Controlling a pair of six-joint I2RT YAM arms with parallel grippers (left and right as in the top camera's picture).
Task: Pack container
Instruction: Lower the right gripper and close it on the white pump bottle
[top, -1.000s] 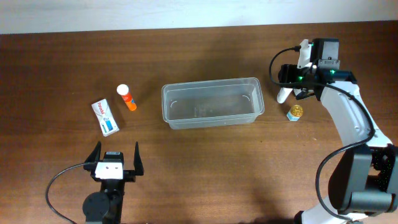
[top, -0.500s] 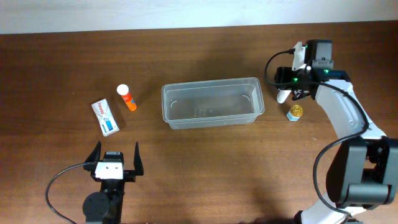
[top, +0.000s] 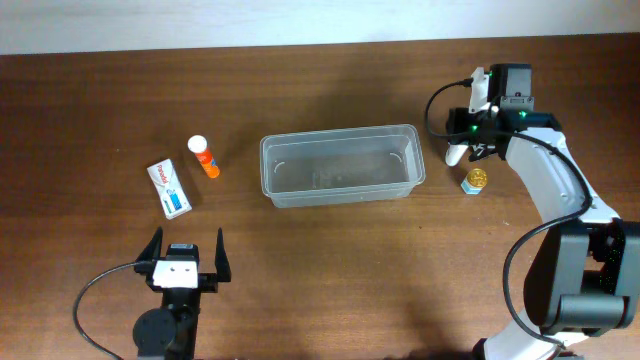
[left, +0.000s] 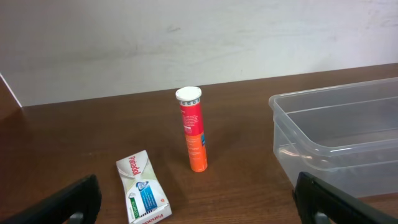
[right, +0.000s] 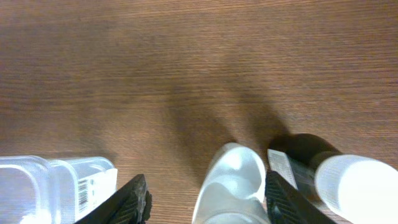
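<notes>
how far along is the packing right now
Nothing is packed yet: the container is empty. In hand: the right gripper has its fingers open around the white bottle. Left to go: that bottle, the black-and-white item beside it, the gold-lidded jar, the orange tube and the box.

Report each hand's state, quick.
Left hand: open, empty.
Right hand: open, straddling the white bottle, not clamped.

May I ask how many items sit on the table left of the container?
2: the orange tube stands upright; the box lies flat beside it. Nothing seems hidden.
</notes>
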